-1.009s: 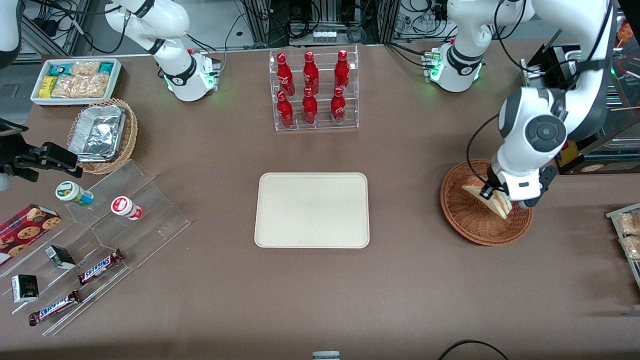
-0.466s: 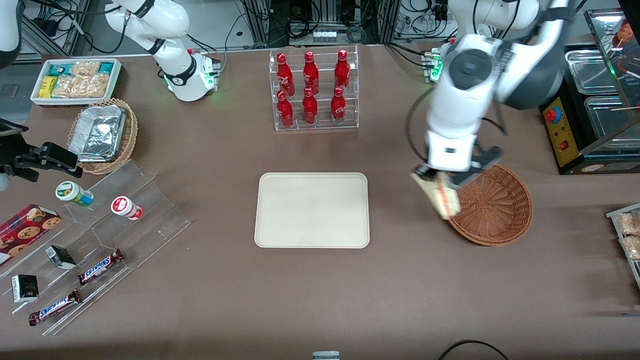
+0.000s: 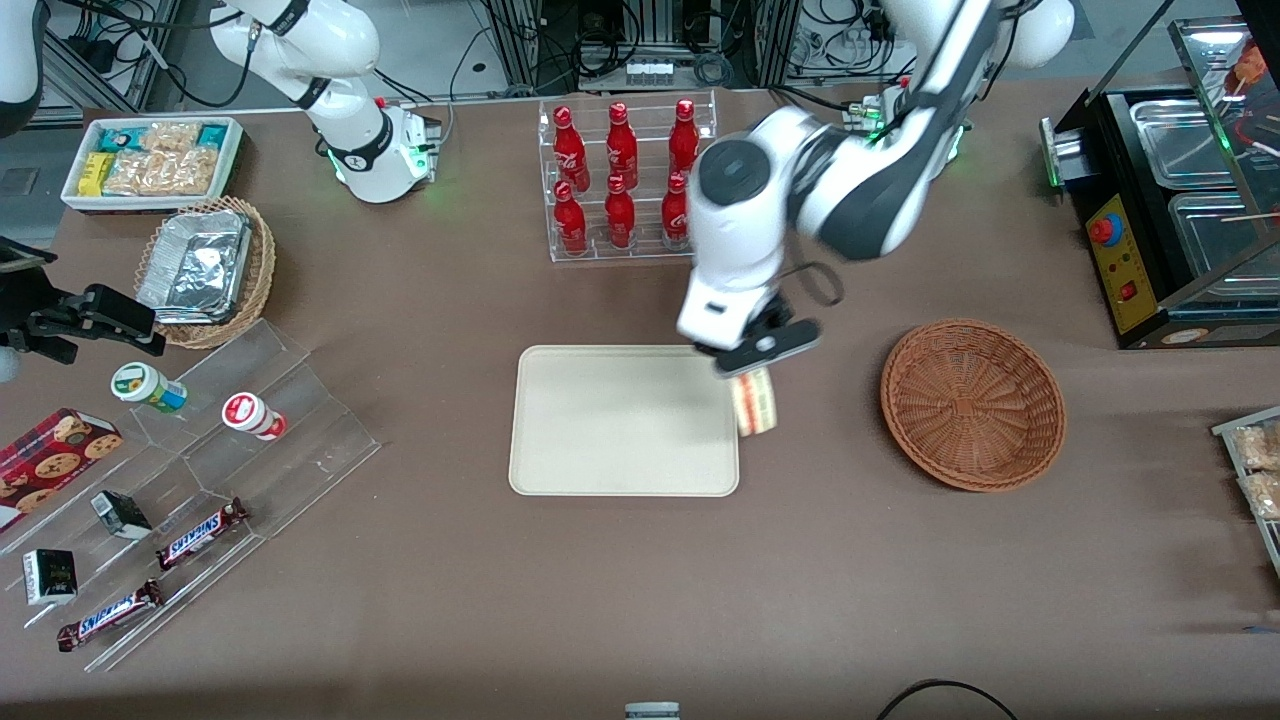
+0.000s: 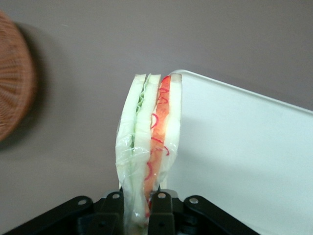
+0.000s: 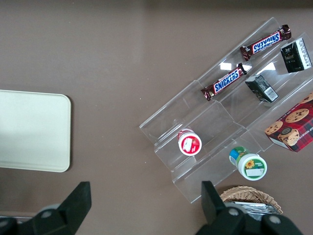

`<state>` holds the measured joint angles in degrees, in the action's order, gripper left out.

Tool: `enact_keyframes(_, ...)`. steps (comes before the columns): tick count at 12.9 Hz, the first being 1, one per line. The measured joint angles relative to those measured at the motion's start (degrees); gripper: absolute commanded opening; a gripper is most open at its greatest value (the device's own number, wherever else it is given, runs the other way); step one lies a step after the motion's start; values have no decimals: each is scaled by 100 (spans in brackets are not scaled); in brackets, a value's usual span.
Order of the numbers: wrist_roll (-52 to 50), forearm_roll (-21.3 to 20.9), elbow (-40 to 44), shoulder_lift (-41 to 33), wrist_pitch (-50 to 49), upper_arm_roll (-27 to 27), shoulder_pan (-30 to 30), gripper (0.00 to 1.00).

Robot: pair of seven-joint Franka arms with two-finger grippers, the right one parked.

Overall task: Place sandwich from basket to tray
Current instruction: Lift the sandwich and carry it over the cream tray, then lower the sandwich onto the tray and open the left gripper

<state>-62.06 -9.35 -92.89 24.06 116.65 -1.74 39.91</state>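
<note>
your gripper (image 3: 752, 362) hangs in the air over the tray's (image 3: 600, 460) edge, on the side nearest the basket (image 3: 972, 404), with its fingers (image 4: 159, 210) clamped on the sandwich (image 3: 755, 402). the sandwich dangles below the fingers, edge-on in the wrist view (image 4: 149, 147), its clear wrap, pale bread and red and green filling all showing; it sits partly over the tray rim (image 4: 234, 90) and partly over bare table (image 3: 830, 560). the basket is well apart from the gripper toward the working arm's end, and nothing lies in it. farther from the front camera than the gripper, quite near the arm's elbow, you have the clear rack of red bottles (image 3: 625, 180); the forearm passes just beside it and covers part of its end. nothing stands on the tray under the gripper. well away toward the parked arm's end lie the clear stepped stand (image 3: 200, 480) with snack bars and small tubs, the foil containers in the tan basket (image 3: 205, 270), and the white bin of packets (image 3: 150, 160). the arm reaches in from its base, elbow bent high, wrist turned down so the fingers point at the table
</note>
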Motion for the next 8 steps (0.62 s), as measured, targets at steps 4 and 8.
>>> enact_keyframes(4,94,-93,247,826,735,5,166,6)
enact_keyframes(8,102,-419,244,1121,985,-8,333,6)
